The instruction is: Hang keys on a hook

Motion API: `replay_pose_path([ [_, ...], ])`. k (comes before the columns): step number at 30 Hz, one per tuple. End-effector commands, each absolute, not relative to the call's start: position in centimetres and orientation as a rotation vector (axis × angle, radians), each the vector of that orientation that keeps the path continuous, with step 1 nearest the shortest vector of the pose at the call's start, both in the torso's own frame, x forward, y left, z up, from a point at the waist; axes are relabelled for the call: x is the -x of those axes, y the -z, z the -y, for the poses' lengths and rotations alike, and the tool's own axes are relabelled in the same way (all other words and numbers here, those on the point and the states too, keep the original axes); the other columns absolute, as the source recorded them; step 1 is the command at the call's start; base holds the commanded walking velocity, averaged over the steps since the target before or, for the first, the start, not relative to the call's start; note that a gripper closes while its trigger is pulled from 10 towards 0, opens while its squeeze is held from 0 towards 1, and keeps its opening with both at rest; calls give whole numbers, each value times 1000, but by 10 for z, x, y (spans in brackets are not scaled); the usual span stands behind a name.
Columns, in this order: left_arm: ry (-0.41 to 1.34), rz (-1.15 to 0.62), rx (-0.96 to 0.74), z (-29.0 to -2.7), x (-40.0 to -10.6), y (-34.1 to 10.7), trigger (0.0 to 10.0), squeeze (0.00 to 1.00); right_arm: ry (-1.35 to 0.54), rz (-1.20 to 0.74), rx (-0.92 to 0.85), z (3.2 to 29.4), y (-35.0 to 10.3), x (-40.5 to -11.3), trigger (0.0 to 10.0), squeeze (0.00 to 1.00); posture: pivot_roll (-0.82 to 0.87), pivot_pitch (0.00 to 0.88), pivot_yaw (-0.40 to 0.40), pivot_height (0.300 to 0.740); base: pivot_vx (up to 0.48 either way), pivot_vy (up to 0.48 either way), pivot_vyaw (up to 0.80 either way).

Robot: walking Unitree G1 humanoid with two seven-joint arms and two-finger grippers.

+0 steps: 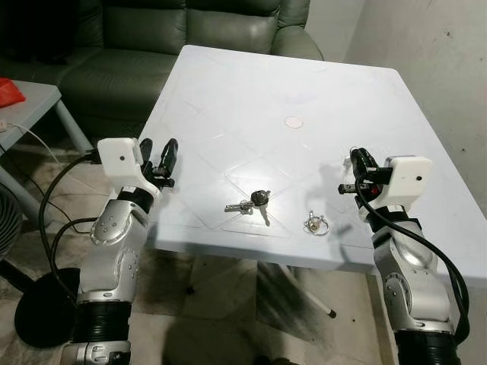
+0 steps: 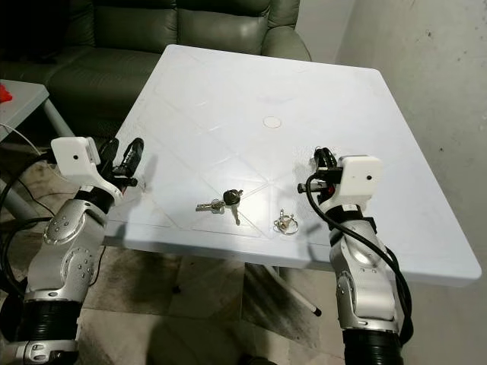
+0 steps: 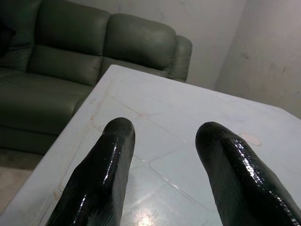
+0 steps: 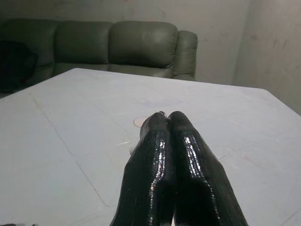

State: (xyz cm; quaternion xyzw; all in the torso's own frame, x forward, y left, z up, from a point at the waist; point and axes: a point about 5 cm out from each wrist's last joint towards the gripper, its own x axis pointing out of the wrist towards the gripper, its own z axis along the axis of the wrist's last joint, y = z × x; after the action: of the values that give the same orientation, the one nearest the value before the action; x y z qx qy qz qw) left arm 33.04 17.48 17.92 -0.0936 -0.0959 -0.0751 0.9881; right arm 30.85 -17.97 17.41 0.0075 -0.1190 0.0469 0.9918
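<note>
White table (image 1: 251, 91) holds keys (image 1: 253, 202); hook indiscernible.

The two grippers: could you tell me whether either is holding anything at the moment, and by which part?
A small metal ring is held. The left gripper is open, the right gripper shut on the ring; the keys lie on the white table between them.

A bunch of keys (image 1: 252, 203) lies flat on the white table (image 1: 251, 99), just below the middle of the frame; one key has a black head and the others are silver, fanned out to the left. A small metal piece on a ring (image 1: 316, 224) lies just right of it, near the table's front edge; whether it is a hook is indiscernible.
</note>
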Motion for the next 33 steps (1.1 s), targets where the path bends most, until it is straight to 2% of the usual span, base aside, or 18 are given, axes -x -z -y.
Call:
replay_pose_path([
  [1,151,185,191,-174,-332,-180,10000,0,-90,236,-7,181,-174,-310,10000,0,-35,83,-34,740,0,0,-788],
  [9,149,184,198,-173,-335,-181,10000,0,-84,225,-4,183,-174,-311,10000,0,-38,79,-37,740,0,0,-772],
  [17,141,188,199,-173,-336,-181,10000,0,-88,232,8,183,-176,-312,10000,0,-37,78,-38,740,0,415,-775],
  [33,125,189,166,-172,-337,-182,10000,0,-89,232,20,183,-177,-314,10000,0,-37,69,-41,740,0,0,-775],
])
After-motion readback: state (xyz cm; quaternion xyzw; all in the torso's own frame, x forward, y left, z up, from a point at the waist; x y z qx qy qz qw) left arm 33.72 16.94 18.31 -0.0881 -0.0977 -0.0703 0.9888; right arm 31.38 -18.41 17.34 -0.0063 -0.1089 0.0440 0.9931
